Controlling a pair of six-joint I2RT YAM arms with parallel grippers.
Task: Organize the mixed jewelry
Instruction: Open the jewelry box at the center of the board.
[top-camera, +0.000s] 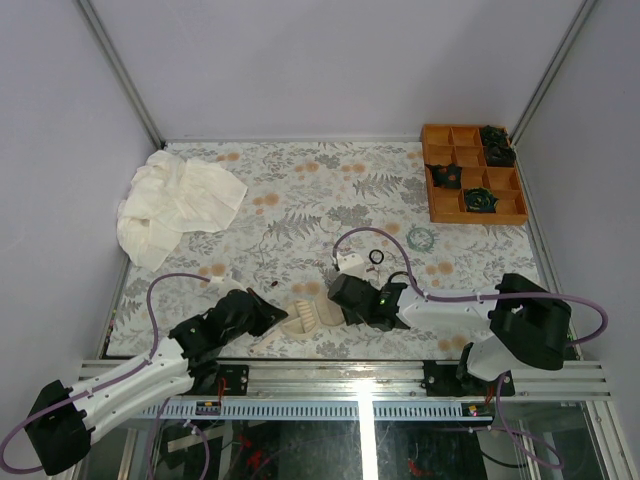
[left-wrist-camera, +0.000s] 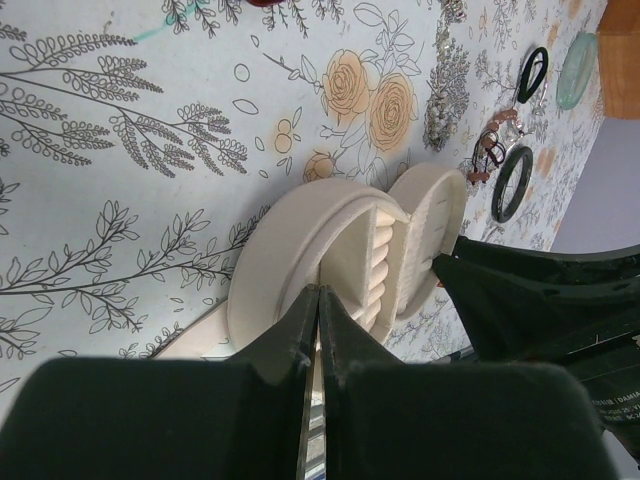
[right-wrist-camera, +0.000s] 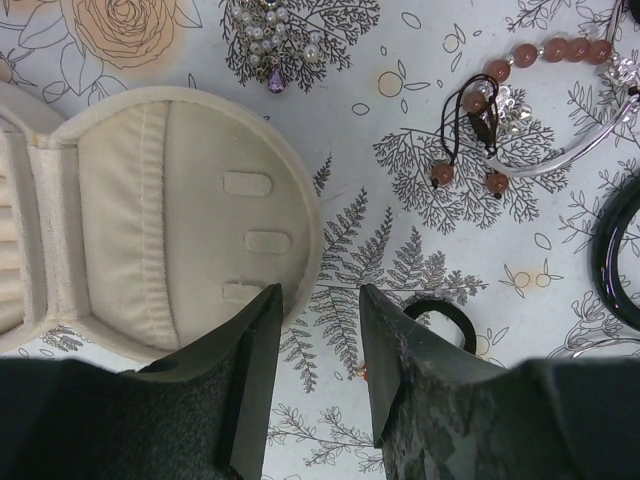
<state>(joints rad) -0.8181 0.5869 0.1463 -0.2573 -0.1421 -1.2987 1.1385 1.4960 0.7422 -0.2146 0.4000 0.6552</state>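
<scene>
Beside the open cream case (right-wrist-camera: 180, 200) on the floral desk (right-wrist-camera: 380, 250), right hand (right-wrist-camera: 320, 292) narrowly parted, left hand (left-wrist-camera: 318, 300) closed at its rim, perhaps nipping it, mixed jewelry (right-wrist-camera: 497, 70) scattered just beyond the case

Left gripper (top-camera: 268, 312) sits low near the front edge, right up against the left side of the open cream round case (top-camera: 308, 318); right gripper (top-camera: 340, 295) is at the case's right side; just beyond it lies a small black ring (top-camera: 376, 257); farther right, the pale-teal beaded bracelet (top-camera: 418, 238); crumpled white cloth (top-camera: 175, 205) far left; orange compartment tray (top-camera: 440, 152) in the far right corner, dark pieces (top-camera: 481, 200) in several cells.
</scene>
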